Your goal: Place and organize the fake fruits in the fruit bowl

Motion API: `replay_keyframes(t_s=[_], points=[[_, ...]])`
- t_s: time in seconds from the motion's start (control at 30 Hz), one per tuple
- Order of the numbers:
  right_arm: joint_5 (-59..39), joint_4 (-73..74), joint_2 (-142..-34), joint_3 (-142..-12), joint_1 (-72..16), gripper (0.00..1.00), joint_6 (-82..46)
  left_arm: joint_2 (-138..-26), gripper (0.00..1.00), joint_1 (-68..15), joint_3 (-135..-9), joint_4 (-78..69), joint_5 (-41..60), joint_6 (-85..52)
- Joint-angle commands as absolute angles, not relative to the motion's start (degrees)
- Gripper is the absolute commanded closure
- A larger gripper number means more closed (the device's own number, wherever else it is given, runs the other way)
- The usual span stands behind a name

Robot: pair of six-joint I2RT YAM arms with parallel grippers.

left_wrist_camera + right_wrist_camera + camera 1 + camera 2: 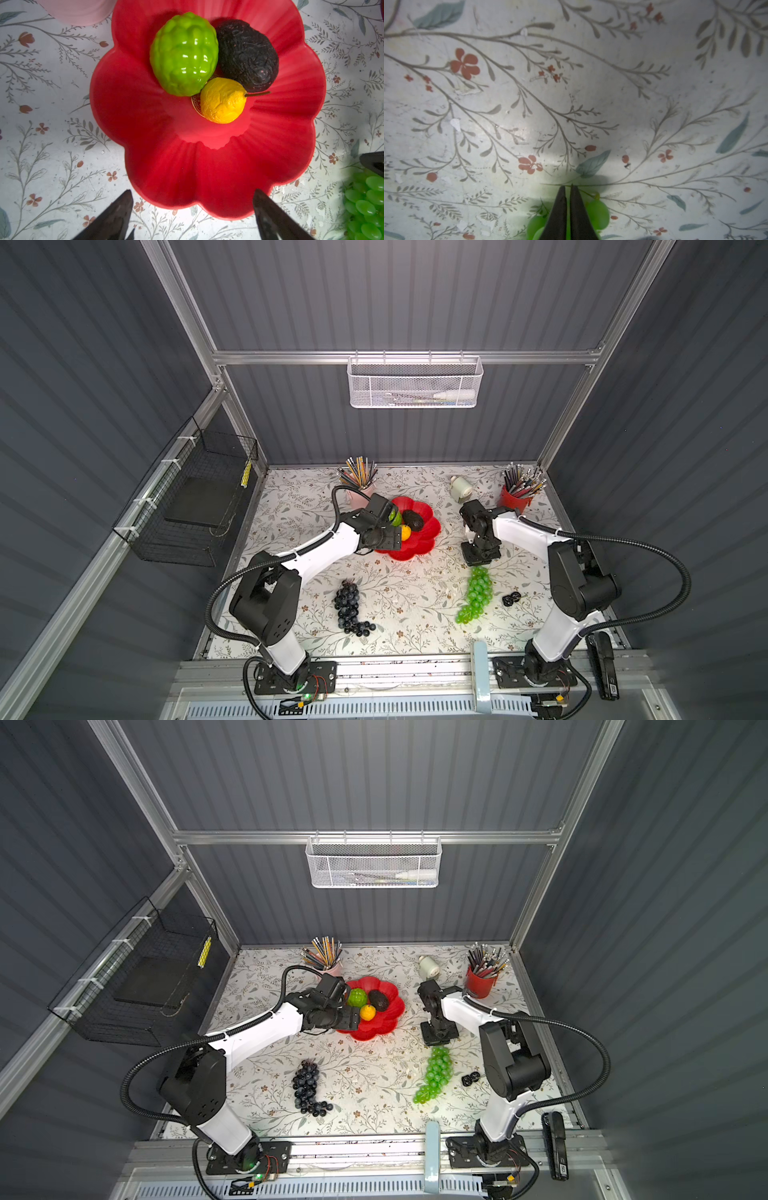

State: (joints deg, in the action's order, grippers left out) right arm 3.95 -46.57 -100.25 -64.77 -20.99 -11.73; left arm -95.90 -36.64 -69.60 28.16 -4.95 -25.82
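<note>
Green plastic, likely light and floppy: the green grape bunch (478, 593) lies on the worktop (407, 605) at 5 o'clock of the fruit bowl (419, 549), best lifted by its stem end. There the right claw (568, 188) is pinched closed; whether it grips the stem I cannot tell. The left claw (192, 190) gapes wide, empty, above the bowl's rim.

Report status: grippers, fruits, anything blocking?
Left gripper open, empty, over fruit bowl rim. Right gripper shut at green grape bunch top, hold unclear. Three fruits in bowl; dark purple grape bunch on table. Nothing blocking.
</note>
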Motion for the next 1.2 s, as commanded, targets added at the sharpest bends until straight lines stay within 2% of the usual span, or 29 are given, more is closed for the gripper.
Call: replay_keyframes(t_s=[0.0,0.1,0.63,0.7,0.97,1.17], points=[[4.9,-46.4,-97.2,-63.3,-20.8,0.97,-12.3,-94.7,0.10,-36.4,-68.9,28.3,-4.9,-26.5],[5.3,-46.0,-95.0,-62.2,-20.8,1.00,-12.4,-95.0,0.10,-36.4,-69.2,28.4,-4.7,-26.8],[5.1,-46.3,-82.6,-57.3,-20.8,1.00,-15.5,-96.3,0.10,-36.4,-71.4,30.5,-4.7,-27.2],[4.4,-47.8,-80.4,-55.8,-20.8,0.86,-17.5,-96.3,0.10,-36.4,-71.7,30.9,-4.9,-27.1],[-1.6,-50.8,-71.4,-49.8,-14.8,0.82,-25.0,-98.4,0.10,-36.4,-73.8,31.9,-4.1,-26.3],[-7.9,-47.3,-72.4,-46.5,-10.3,0.70,-26.4,-99.7,0.10,-36.4,-75.6,32.9,-3.8,-25.8]])
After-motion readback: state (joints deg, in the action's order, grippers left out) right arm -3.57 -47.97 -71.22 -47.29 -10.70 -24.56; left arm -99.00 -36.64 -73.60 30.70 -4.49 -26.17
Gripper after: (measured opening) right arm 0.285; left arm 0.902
